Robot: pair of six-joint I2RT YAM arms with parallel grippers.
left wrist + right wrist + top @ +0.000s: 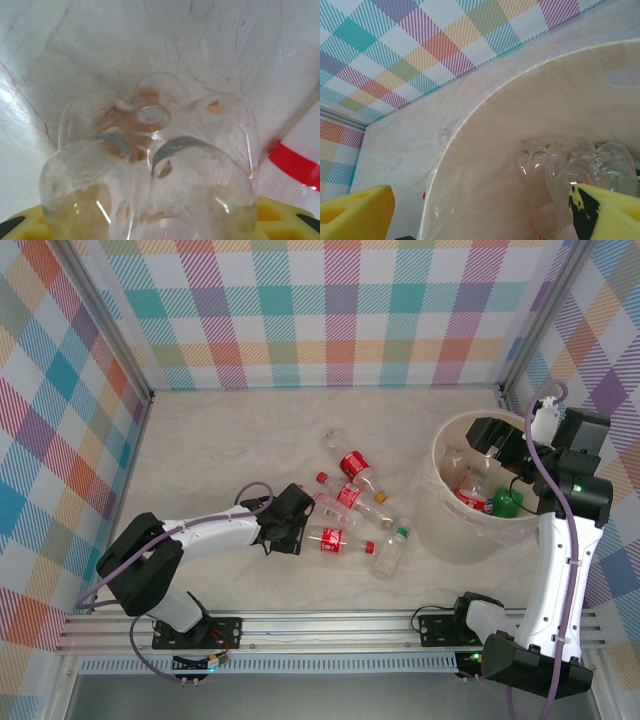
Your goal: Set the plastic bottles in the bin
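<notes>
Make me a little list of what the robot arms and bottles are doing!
Left jaws: around the base of a clear red-labelled bottle lying on the table; grip uncertain
Right jaws: open, above the bin
In bin: green bottle, red-labelled bottle, maybe more
On table: about six plastic bottles, beside the bin

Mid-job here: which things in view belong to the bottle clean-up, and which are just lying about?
Part of the job:
- the bin
- bottles inside it, including the green bottle
- loose bottles on the table

Just surroundings:
- checked walls
- metal rail at the near edge
</notes>
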